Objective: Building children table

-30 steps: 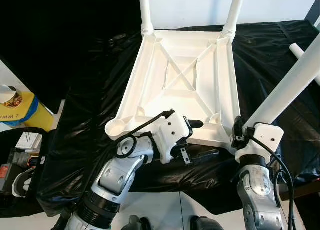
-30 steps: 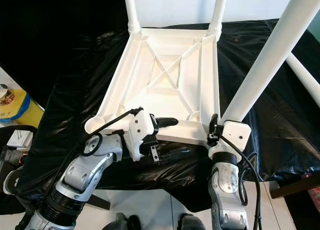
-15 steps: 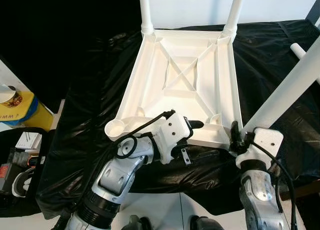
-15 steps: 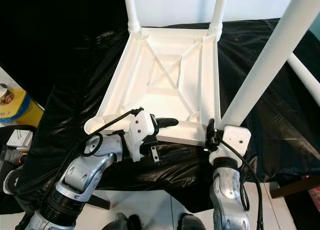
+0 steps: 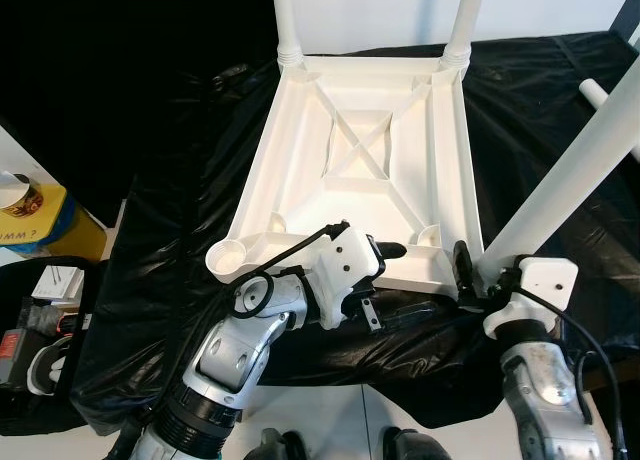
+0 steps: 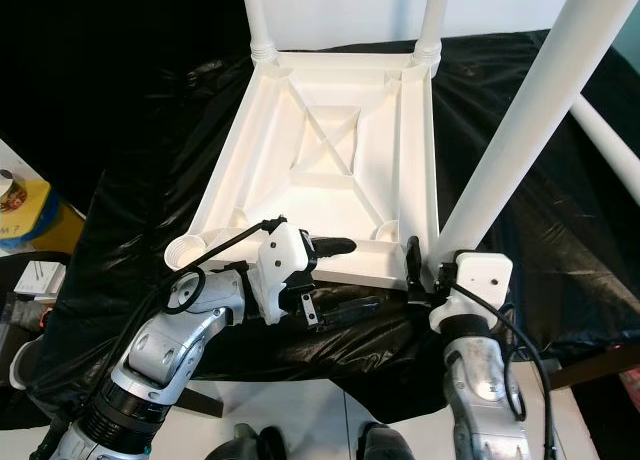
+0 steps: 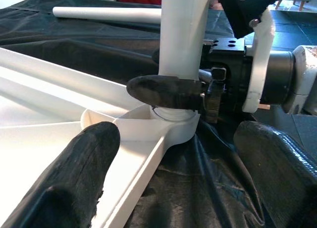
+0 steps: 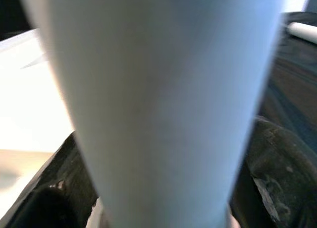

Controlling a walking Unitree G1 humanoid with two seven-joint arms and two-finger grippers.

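Right gripper [image 6: 420, 272] seemingly clamped, left gripper [image 5: 400, 280] spread.

White tabletop [image 5: 360, 160] and legs [image 5: 560, 195] — glossy black sheet [image 5: 180, 220].

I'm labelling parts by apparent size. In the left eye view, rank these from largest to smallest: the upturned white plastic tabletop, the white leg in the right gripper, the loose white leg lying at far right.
1. Upturned white plastic tabletop.
2. White leg in the right gripper; it's nearer the camera, which inflates it.
3. Loose white leg, mostly cut off.

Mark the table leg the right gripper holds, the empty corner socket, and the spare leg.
Table leg [image 6: 510, 145], right eye view, mid-shaft.
Empty corner socket [image 5: 229, 253], left eye view, rim.
Spare leg [image 7: 106, 14], left wrist view, mid-length.
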